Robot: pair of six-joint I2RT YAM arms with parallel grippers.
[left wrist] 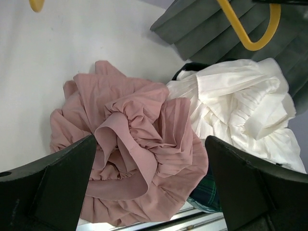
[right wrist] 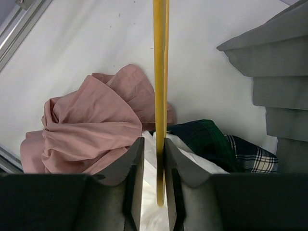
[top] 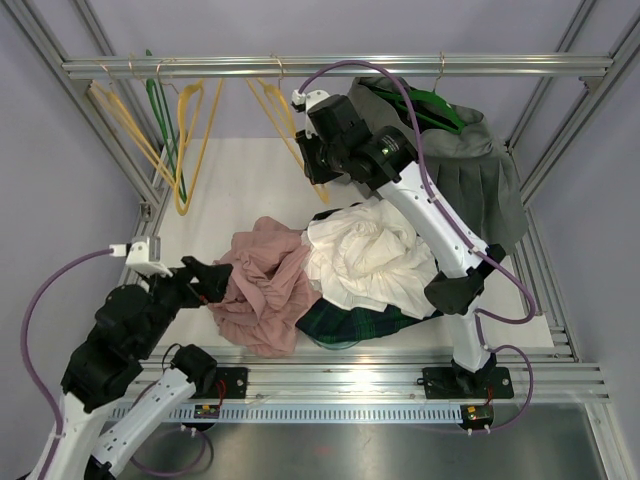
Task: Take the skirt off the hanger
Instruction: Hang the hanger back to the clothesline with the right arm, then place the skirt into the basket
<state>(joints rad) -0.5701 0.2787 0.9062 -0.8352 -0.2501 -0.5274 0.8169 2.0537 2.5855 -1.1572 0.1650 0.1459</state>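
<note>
A grey pleated skirt point(top: 480, 175) hangs from a green hanger point(top: 435, 108) at the right end of the rail; it also shows in the right wrist view point(right wrist: 274, 82). My right gripper point(top: 312, 165) is up by the rail, left of that skirt. Its jaws point(right wrist: 154, 159) stand slightly apart around a bare yellow hanger point(right wrist: 160, 72), with a gap on the left side. My left gripper point(top: 205, 280) hovers wide open and holds nothing over a crumpled pink skirt point(left wrist: 134, 144) on the table.
A white skirt point(top: 365, 255) and a dark green plaid skirt point(top: 355, 325) lie heaped beside the pink one. Several bare yellow hangers point(top: 185, 150) and a green one hang at the rail's left. Metal frame posts stand at both sides.
</note>
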